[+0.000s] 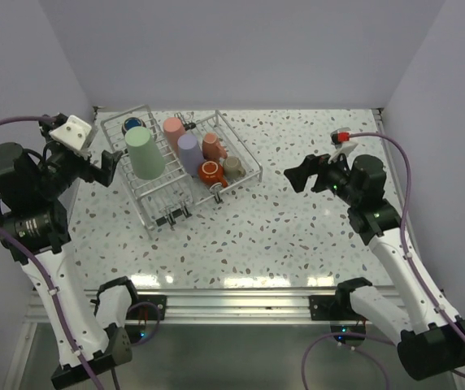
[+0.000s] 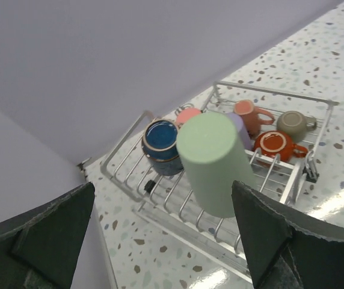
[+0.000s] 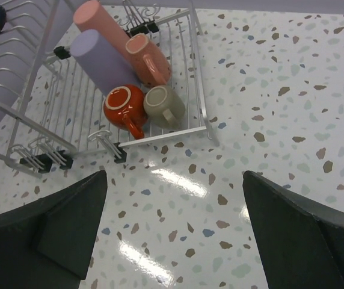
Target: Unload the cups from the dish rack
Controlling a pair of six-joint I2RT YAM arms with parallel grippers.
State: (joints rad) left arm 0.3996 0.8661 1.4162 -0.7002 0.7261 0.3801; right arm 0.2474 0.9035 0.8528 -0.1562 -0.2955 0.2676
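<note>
Left gripper (image 2: pixel 163 192) (spread wide) before cups (image 2: pixel 215 161)

7 cups (image 1: pixel 145 152) in wire dish rack (image 1: pixel 159 197)

Your left arm (image 1: pixel 49 275) and right arm (image 1: pixel 397 258) share white links and black joint housings. A purple cable (image 1: pixel 410 175) trails along each. The right wrist carries a red plug (image 1: pixel 343 134), the left a white block (image 1: pixel 71 132). Your fingers (image 2: pixel 39 241) are broad matte black wedges.

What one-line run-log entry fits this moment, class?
left end effector: open, empty, beside dish rack | right end effector: open, empty | cups: all in dish rack | unloading: not started
</note>
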